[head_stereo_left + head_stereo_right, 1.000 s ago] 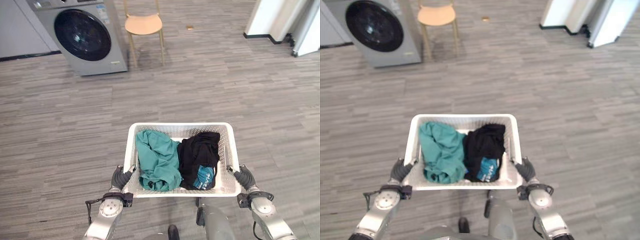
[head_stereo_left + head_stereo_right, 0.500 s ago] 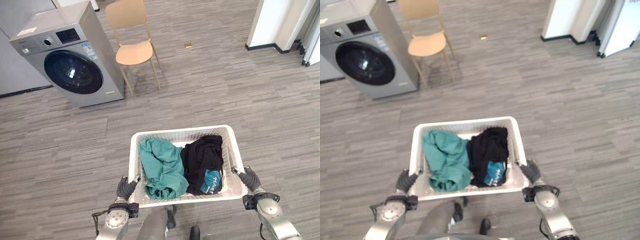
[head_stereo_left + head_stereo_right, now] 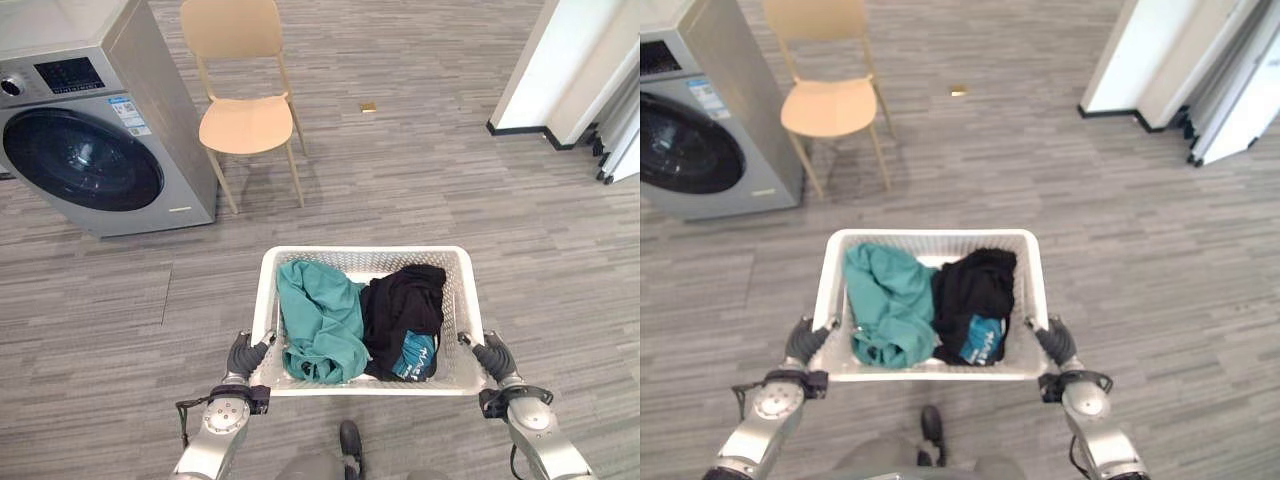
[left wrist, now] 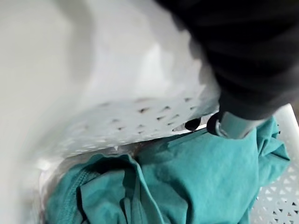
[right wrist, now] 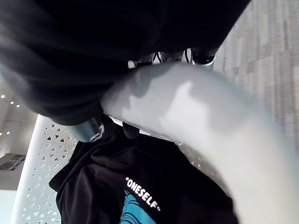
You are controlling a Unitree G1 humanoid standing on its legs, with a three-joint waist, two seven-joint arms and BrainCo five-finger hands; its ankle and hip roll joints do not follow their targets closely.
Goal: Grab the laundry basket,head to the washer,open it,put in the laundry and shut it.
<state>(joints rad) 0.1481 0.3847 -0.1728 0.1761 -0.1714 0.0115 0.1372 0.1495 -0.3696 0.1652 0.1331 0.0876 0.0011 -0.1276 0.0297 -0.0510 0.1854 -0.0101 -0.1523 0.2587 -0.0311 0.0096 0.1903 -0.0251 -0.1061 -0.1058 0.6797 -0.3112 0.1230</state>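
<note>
Both hands are on the white laundry basket [image 3: 462,300], one at each short end: the left hand [image 3: 244,356] is hooked onto the near left corner of the rim and the right hand [image 3: 494,358] onto the near right corner, and in each wrist view the fingers curl over the rim's edge with a dark tip reaching inside the perforated wall, so I'd call both closed on it. The basket is carried out in front of the robot, level, above the grey plank floor [image 3: 100,300]. Inside lie a teal garment [image 3: 318,320] on the left and a black garment [image 3: 402,305] with a blue print on the right, touching each other and sitting low against the walls. The washer [image 3: 90,150] stands ahead and to the left with its round door shut, a tan chair [image 3: 245,110] just beside it. To my eye the basket is light, thin plastic, stiff enough to hold its shape but liable to flex at the rim, so the two-ended grip suits it. The clothes look soft and limp; they will bunch and drape, so each wants gathering by a fistful from the middle of the heap, not an edge.
</note>
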